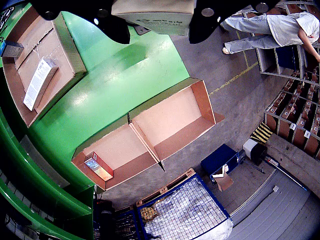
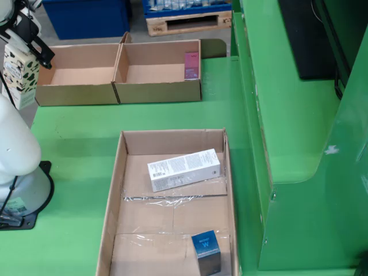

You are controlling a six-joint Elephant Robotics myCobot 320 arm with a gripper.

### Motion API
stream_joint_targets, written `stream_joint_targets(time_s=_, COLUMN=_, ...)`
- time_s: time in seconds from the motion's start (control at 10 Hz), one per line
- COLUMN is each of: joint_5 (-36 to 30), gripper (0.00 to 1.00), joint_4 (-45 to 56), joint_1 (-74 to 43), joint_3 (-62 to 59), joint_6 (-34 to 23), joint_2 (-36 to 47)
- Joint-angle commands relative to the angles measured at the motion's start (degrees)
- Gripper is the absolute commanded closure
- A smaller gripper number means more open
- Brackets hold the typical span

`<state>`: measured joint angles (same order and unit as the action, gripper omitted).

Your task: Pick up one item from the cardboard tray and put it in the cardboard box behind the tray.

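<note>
"White card with dark blotches, that is what we see of the spotted carton [image 2: 17, 77] in the still view. Where do we place it?"

"At the far left, off the table, just beside the left end of the cardboard box [image 2: 80, 92]. The gripper [image 2: 26, 43] has it clamped: in the riding view the dark fingers [image 1: 112, 25] sit on either side of the carton's pale end [image 1: 152, 15], so we call the pincer closed on it."

"And the box itself?"

"We see two open compartments side by side, parted by a cardboard wall. In the still view the left one shows only its bare floor, and a pink packet [image 2: 191, 65] stands against the right wall of the right one. In the riding view the same packet [image 1: 98, 167] lies in the lower left compartment."

"Nearer to us, then?"

"The cardboard tray [image 2: 115, 190] lies on the green table [image 2: 75, 123], apart from the box. A long white box [image 2: 184, 168] lies across it on its side, with crumpled clear film just near of it. A small blue box [image 2: 206, 250] stands at the near right corner."

"Anything farther out?"

"The arm's white base [image 2: 20, 172] stands on the left. The riding view shows a person [image 1: 280, 27] by the shelves [image 1: 295, 110] on the grey floor, and a blue wire cage [image 1: 185, 210] beyond the table's edge."
</note>
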<state>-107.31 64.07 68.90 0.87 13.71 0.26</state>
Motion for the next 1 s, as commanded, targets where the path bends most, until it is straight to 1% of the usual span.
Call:
stream_joint_targets(time_s=0.0, joint_5=-1.0, gripper=1.00, joint_4=-3.2, joint_1=-4.7, joint_3=-0.9, joint_6=-5.2, joint_2=-1.1)
stream_joint_targets(time_s=0.1, joint_5=-1.2, gripper=1.00, joint_4=-4.7, joint_1=-7.5, joint_3=-0.9, joint_6=-8.9, joint_2=-2.6)
stream_joint_targets(time_s=0.3, joint_5=-1.2, gripper=1.00, joint_4=-4.7, joint_1=-7.5, joint_3=-0.9, joint_6=-8.9, joint_2=-2.6)
stream_joint_targets(time_s=0.4, joint_5=-0.9, gripper=1.00, joint_4=-8.8, joint_1=-8.8, joint_3=-0.9, joint_6=-11.7, joint_2=-5.4)
stream_joint_targets(time_s=0.5, joint_5=-0.9, gripper=1.00, joint_4=-8.8, joint_1=-8.8, joint_3=-0.9, joint_6=-11.7, joint_2=-5.4)
stream_joint_targets(time_s=0.6, joint_5=-0.8, gripper=1.00, joint_4=-12.8, joint_1=-10.1, joint_3=-0.9, joint_6=-13.8, joint_2=-8.0)
stream_joint_targets(time_s=0.7, joint_5=-0.8, gripper=1.00, joint_4=-12.8, joint_1=-10.1, joint_3=-0.9, joint_6=-13.8, joint_2=-8.0)
stream_joint_targets(time_s=0.8, joint_5=-1.0, gripper=1.00, joint_4=-15.6, joint_1=-11.8, joint_3=-0.9, joint_6=-15.7, joint_2=-9.8)
stream_joint_targets(time_s=0.9, joint_5=-1.0, gripper=1.00, joint_4=-15.6, joint_1=-11.8, joint_3=-0.9, joint_6=-15.7, joint_2=-9.8)
